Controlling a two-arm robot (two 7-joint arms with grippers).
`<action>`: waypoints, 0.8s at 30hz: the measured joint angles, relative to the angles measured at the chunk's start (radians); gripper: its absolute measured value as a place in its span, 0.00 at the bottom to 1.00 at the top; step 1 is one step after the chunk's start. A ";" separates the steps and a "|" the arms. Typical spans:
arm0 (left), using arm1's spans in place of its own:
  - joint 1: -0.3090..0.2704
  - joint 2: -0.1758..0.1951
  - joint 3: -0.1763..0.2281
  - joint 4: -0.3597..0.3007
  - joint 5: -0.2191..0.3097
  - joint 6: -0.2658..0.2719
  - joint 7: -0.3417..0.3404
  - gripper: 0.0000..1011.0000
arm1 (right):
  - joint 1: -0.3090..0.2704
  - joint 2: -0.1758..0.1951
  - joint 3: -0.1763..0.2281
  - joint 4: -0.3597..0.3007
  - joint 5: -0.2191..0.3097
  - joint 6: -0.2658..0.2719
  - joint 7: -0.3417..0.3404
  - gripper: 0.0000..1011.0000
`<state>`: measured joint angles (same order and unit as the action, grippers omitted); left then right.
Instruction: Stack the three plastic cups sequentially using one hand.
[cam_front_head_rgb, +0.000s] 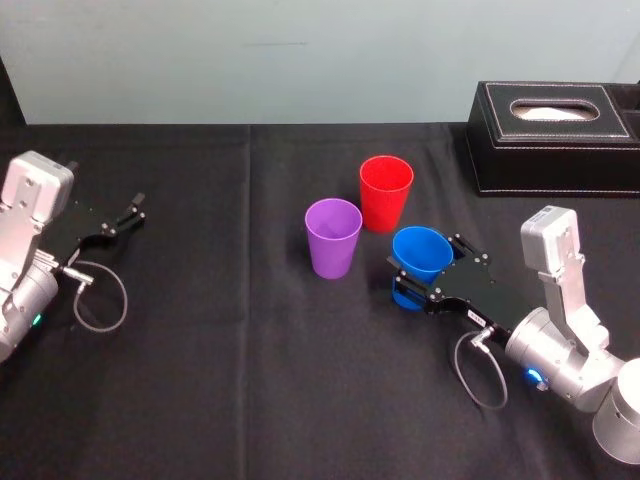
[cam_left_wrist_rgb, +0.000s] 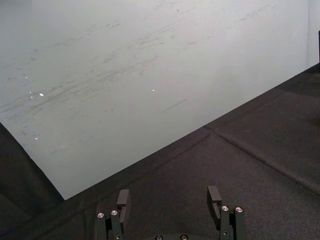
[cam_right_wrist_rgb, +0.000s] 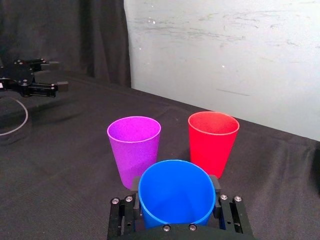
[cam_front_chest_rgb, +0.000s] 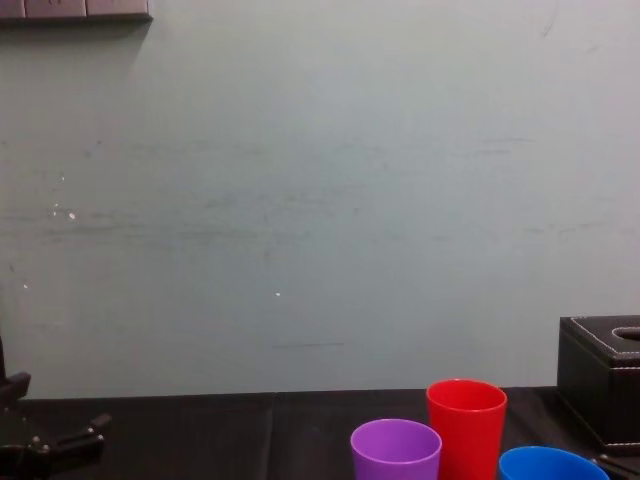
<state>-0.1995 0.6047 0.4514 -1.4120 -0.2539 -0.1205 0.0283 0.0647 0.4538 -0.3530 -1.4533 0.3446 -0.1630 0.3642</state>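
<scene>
In the head view, the right gripper (cam_front_head_rgb: 425, 265) sits at the lower right. The right wrist view shows its 2 fingers (cam_right_wrist_rgb: 215, 184) closing around the blue cup (cam_front_head_rgb: 420, 250). The purple cup (cam_front_head_rgb: 333, 237) and red cup (cam_front_head_rgb: 385, 192) stand just beside it on the black surface (cam_front_head_rgb: 250, 380). The left gripper (cam_front_head_rgb: 133, 213) rests at the left edge. The left wrist view shows its fingers (cam_left_wrist_rgb: 123, 199) apart.

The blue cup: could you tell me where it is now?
In the head view, the blue cup is right of centre, between the right gripper's fingers, right of the purple cup and nearer than the red cup.
</scene>
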 joint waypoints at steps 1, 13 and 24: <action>0.000 0.000 0.000 0.000 0.000 0.000 0.000 0.99 | 0.000 0.000 0.000 0.000 0.000 0.000 0.000 0.78; 0.000 0.000 0.000 0.000 0.000 0.000 0.000 0.99 | 0.005 0.006 0.027 -0.063 -0.011 0.056 0.021 0.74; 0.000 0.000 0.000 0.000 0.000 0.000 0.000 0.99 | 0.069 -0.006 0.057 -0.125 -0.006 0.167 0.029 0.74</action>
<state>-0.1996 0.6047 0.4514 -1.4119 -0.2539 -0.1205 0.0283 0.1337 0.4474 -0.2964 -1.5783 0.3381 0.0037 0.3934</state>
